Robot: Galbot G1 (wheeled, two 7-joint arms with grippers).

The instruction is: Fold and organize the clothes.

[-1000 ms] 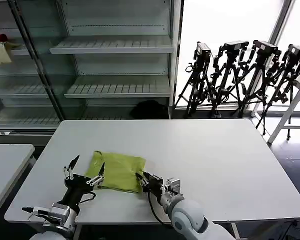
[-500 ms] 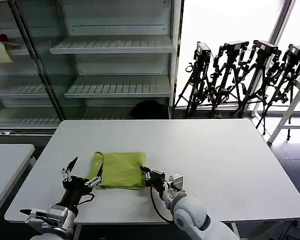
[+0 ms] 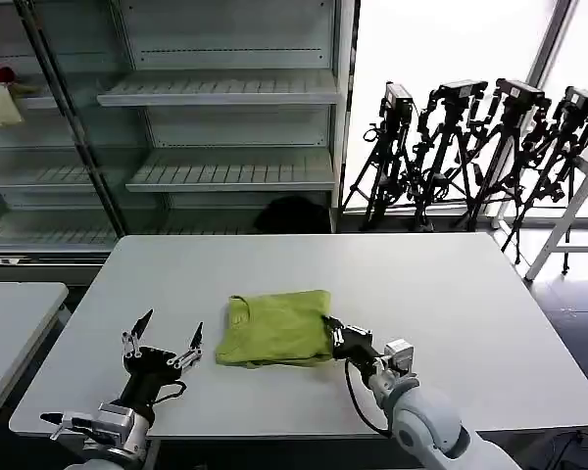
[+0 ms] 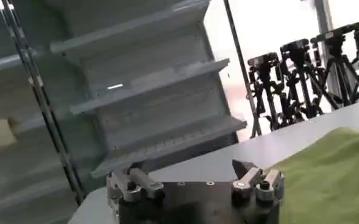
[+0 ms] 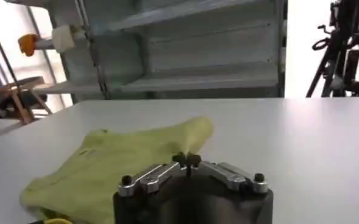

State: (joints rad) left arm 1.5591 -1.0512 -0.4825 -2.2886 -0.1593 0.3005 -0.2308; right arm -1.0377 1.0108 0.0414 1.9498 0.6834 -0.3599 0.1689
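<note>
T-shirt (image 3: pixel 279 328) dragged rightward, pinched by right hand (image 3: pixel 335 334).

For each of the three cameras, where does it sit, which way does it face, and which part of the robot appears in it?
Head view: on the robot's head, looking forward and down at the white table, with the folded yellow-green T-shirt, left claw and right claw.
Left wrist view: on the left arm, facing the shelves over its open left claw.
Right wrist view: on the right arm, facing the T-shirt; right claw shut on its edge.
Shared: all three views show the T-shirt and shelves.
</note>
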